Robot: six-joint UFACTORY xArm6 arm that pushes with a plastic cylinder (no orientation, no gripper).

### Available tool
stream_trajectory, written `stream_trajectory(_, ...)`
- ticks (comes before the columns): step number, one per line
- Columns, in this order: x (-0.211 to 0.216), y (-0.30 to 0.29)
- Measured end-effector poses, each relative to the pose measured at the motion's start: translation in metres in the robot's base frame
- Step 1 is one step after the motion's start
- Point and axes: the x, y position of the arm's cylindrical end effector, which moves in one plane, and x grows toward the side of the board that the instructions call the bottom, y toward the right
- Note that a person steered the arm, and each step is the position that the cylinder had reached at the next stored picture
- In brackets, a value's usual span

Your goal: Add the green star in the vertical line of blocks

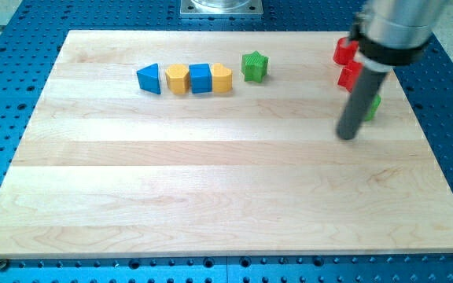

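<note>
Nearest is my tip (pixel 348 136), low on the surface (pixel 211 204). Green star (pixel 253 66) sits near the view's top middle. No fingers show.

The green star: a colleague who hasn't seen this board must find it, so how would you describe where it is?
Start from the wooden board and find the row of four blocks near the view's top. The green star sits just off that row's right end, beside the yellow block with a small gap. It is that group's only green piece, well left of my tip.
</note>
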Motion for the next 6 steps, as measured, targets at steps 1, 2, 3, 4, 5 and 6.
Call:
stream_trajectory(1, -0.059, -0.038)
stream_trajectory(2, -0.134, -0.038)
stream_trajectory(3, -0.182, -0.060)
stream_trajectory(4, -0.180, -0.109)
stream_trajectory(5, -0.144, -0.113)
stream_trajectory(6, -0.100, -0.095)
